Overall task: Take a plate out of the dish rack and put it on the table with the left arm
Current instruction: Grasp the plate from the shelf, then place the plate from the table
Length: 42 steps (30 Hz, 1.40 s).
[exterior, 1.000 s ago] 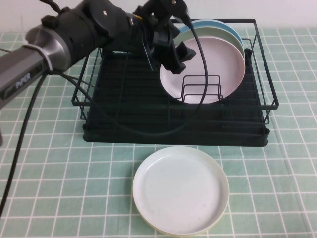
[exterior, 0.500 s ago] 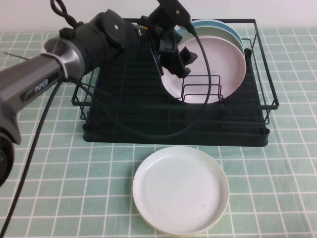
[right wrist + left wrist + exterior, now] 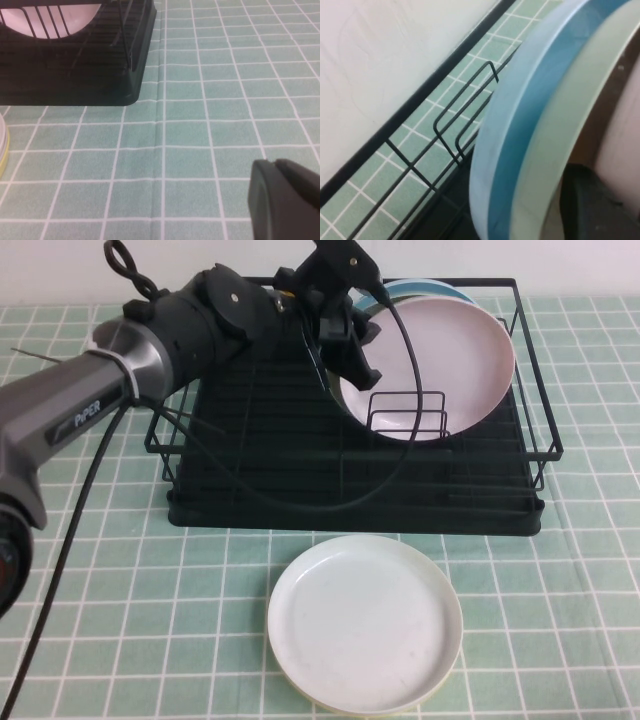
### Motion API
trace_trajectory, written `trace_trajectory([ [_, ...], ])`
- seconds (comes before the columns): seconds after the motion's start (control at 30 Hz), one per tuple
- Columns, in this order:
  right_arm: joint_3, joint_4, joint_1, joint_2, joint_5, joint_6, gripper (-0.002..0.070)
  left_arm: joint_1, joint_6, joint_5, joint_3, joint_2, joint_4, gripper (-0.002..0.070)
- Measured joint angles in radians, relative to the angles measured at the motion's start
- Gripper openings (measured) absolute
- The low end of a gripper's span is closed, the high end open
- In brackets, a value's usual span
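The pale pink plate [image 3: 430, 365] stands tilted in the black wire dish rack [image 3: 350, 510], its lower edge among the upright dividers. My left gripper [image 3: 345, 360] reaches down from the PiPER arm and is shut on the plate's left rim. In the left wrist view one black finger [image 3: 595, 205] lies against the pink plate [image 3: 622, 135], beside the mint-green plate [image 3: 570, 100] and a blue plate [image 3: 520, 130]. My right gripper [image 3: 280, 200] is shut and empty, low over the checked table [image 3: 200, 100], out of the high view.
A white plate with a yellowish underside [image 3: 365, 635] lies flat on the table [image 3: 120, 590] in front of the rack. The blue plate [image 3: 430, 287] stands behind the pink one at the rack's back. The rack's corner [image 3: 75, 65] shows in the right wrist view.
The pink plate has risen and shifted right in the rack, now covering most of the plates behind it. The left gripper stays on its left rim.
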<state>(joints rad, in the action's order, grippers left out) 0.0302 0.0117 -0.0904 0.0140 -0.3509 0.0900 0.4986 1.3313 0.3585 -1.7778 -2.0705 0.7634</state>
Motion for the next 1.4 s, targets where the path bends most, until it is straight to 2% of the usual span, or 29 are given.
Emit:
trace_trajectory([
  [0.27,0.000,0.000,0.000,0.000,0.000,0.000,-0.0018,0.000,0.000,0.019,0.000,0.133,-0.020,0.0027],
  [0.4,0.000,0.000,0.000,0.000,0.000,0.000,-0.0018,0.000,-0.058,0.110,0.000,0.260,-0.053,0.0024],
  [0.53,0.000,0.000,0.000,0.000,0.000,0.000,-0.0018,0.000,-0.249,0.250,0.000,0.381,-0.166,0.0024],
  [0.67,0.000,0.000,0.000,0.000,0.000,0.000,-0.0018,-0.004,-0.552,0.466,-0.001,0.452,-0.314,0.0023],
  [0.77,0.000,0.000,0.000,0.000,0.000,0.000,-0.0018,-0.031,-0.739,0.605,0.019,0.465,-0.341,0.0023],
  [0.93,0.000,0.000,0.000,0.000,0.000,0.000,-0.0018,-0.072,-0.846,0.665,0.214,0.487,-0.293,0.0023],
  [1.03,0.000,0.000,0.000,0.000,0.000,0.000,-0.0018,-0.072,-0.830,0.665,0.419,0.513,-0.187,0.0023],
  [1.2,0.000,0.000,0.000,0.000,0.000,0.000,-0.0018,-0.070,-0.765,0.520,0.702,0.548,-0.029,0.0023],
  [1.4,0.000,0.000,0.000,0.000,0.000,0.000,-0.0018,-0.070,-0.734,0.406,0.766,0.523,0.036,0.0023],
])
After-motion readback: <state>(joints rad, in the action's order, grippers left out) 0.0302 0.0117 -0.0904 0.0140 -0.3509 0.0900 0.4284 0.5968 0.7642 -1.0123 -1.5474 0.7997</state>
